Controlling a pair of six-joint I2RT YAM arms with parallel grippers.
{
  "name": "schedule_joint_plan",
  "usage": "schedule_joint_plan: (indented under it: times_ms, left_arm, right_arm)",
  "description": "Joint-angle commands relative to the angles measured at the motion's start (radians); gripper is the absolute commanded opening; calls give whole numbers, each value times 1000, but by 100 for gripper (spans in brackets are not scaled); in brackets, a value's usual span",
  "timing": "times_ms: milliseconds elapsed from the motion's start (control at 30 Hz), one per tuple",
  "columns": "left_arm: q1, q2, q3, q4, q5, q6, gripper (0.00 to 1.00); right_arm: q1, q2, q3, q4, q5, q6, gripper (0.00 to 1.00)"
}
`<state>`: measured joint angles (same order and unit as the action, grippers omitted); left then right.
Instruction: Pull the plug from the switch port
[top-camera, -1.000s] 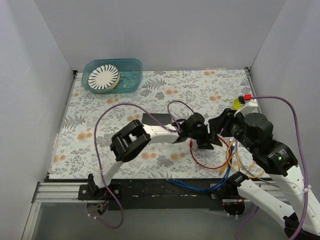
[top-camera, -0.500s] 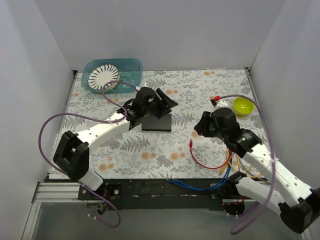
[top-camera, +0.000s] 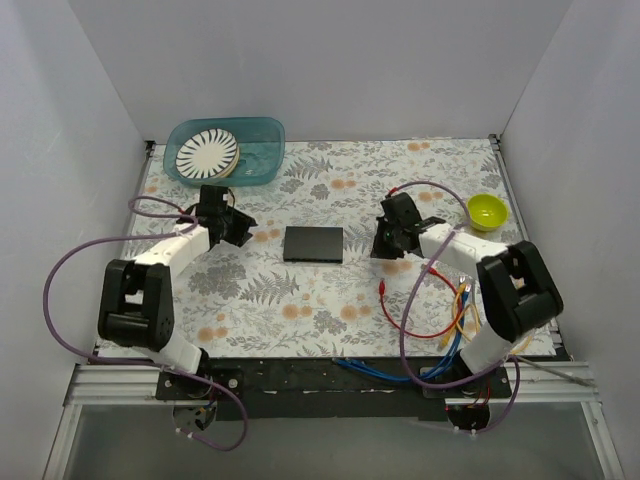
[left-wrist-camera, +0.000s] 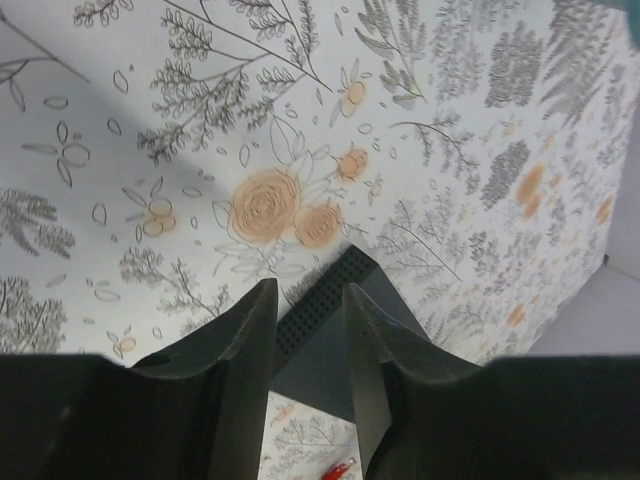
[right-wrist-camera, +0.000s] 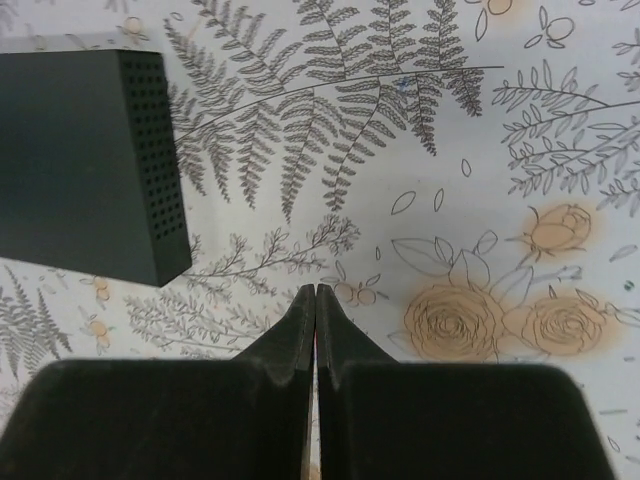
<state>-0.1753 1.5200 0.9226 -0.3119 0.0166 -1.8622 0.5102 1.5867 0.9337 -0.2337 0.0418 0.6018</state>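
Note:
The switch (top-camera: 313, 244) is a flat black box lying in the middle of the floral mat, with no cable in it that I can see. A red cable's plug (top-camera: 383, 288) lies loose on the mat to its front right. My left gripper (top-camera: 243, 228) rests left of the switch, its jaws a narrow gap apart with nothing between them. Through that gap the left wrist view shows the switch (left-wrist-camera: 325, 345), and the red plug (left-wrist-camera: 340, 468) at the bottom edge. My right gripper (top-camera: 383, 243) sits just right of the switch, shut and empty. The right wrist view has the right gripper (right-wrist-camera: 315, 290) and the switch's vented side (right-wrist-camera: 150, 170).
A teal tub (top-camera: 262, 150) holding a striped white plate (top-camera: 207, 153) stands at the back left. A yellow bowl (top-camera: 486, 211) is at the right edge. Red, yellow and blue cables (top-camera: 455, 320) lie tangled at the front right. Grey walls enclose the mat.
The left gripper has left the spot by the red plug. The left arm swung over the switch to its left side, the right arm settled beside it, and both sets of jaws closed in.

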Motion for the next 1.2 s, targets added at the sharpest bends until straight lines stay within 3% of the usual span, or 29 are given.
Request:
schedule_joint_plan:
  times_ms: [0, 233, 567, 800, 1167]
  left_arm:
    - [17, 174, 50, 51, 132, 77, 29]
    - [-1, 319, 64, 92, 244, 100, 21]
    - [-59, 302, 10, 158, 324, 130, 19]
    - [-156, 215, -57, 180, 335, 144, 18]
    - [-285, -68, -263, 136, 250, 25, 18]
  right_arm:
    - [-21, 143, 150, 54, -97, 10, 1]
    - [-24, 323, 299, 63, -146, 16, 1]
    - [60, 434, 333, 71, -207, 9, 1]
    - [131, 332, 111, 134, -220, 30, 1]
    - [140, 138, -126, 162, -220, 4, 1]
